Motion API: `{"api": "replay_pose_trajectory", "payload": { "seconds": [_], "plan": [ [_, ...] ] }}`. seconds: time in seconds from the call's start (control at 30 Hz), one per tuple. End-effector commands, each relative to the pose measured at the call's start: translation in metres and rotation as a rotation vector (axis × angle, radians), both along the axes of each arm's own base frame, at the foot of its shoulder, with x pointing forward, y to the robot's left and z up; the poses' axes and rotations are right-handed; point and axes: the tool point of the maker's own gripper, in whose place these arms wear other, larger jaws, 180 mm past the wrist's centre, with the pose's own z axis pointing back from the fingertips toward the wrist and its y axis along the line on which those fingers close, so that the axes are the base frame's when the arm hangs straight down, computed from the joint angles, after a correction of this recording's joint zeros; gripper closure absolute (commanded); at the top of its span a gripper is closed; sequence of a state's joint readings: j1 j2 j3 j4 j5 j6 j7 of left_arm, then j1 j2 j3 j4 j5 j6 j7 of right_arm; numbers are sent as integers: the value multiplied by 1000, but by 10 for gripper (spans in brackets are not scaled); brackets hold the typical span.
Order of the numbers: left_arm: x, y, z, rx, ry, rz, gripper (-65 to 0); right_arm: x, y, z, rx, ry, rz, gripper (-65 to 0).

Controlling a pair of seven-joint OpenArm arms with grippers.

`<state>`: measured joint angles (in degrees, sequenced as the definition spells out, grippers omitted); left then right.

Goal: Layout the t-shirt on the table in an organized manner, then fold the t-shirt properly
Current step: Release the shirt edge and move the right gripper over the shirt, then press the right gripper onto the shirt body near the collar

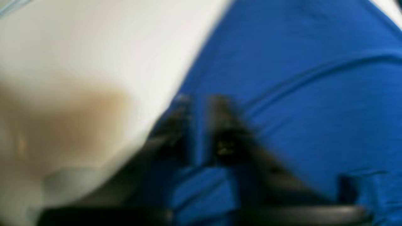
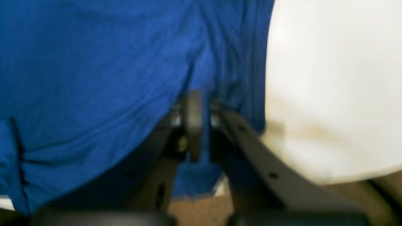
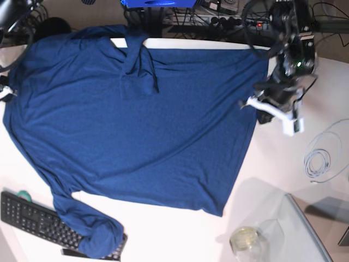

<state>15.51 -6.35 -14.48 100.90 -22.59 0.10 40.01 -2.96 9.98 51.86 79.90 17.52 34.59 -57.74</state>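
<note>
On the table (image 3: 272,180) the t-shirt (image 3: 136,125) lay spread, one sleeve over a keyboard (image 3: 32,218). We had the left gripper (image 1: 201,125) and right gripper (image 2: 194,125) both closing above its edges; we judged an even, taut pull best.

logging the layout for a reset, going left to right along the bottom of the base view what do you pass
keyboard → t-shirt sleeve end lying over the keyboard's right end → bare table → glass jar → glass panel
</note>
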Motion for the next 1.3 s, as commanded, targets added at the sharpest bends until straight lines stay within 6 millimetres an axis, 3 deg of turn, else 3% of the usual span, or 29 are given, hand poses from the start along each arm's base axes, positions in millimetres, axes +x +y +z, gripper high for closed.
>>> {"api": "replay_pose_trajectory", "payload": {
  "seconds": [0.0,0.2,0.43,0.6,0.8,0.93,1.13,1.27],
  "plan": [
    [12,0,-2,8,-6,-8,0,9,-16,4,-29,-12,-14,0],
    [46,-20,-64,30,152,-67,0,48,-12,-35,-25,32,49,-3],
    [63,-21,-77,72,195,-74,0,72,-7,-57,100,14,6,-6],
    [77,-18,-93,62,207,-52,0,96,-13,-64,138,-42,-135,-8],
    [96,-12,-105,61,184,-21,0,135,-19,-48,98,-144,-155,-8],
    [116,-15,-102,50,162,-9,0,162,-24,-32,32,-208,-148,-8],
    [138,-18,-80,36,98,-2,0,185,-35,-12,-37,-242,-156,-8],
    [140,-17,-62,18,82,-1,0,191,-47,3,-63,-257,-150,-5]
  ]
}}
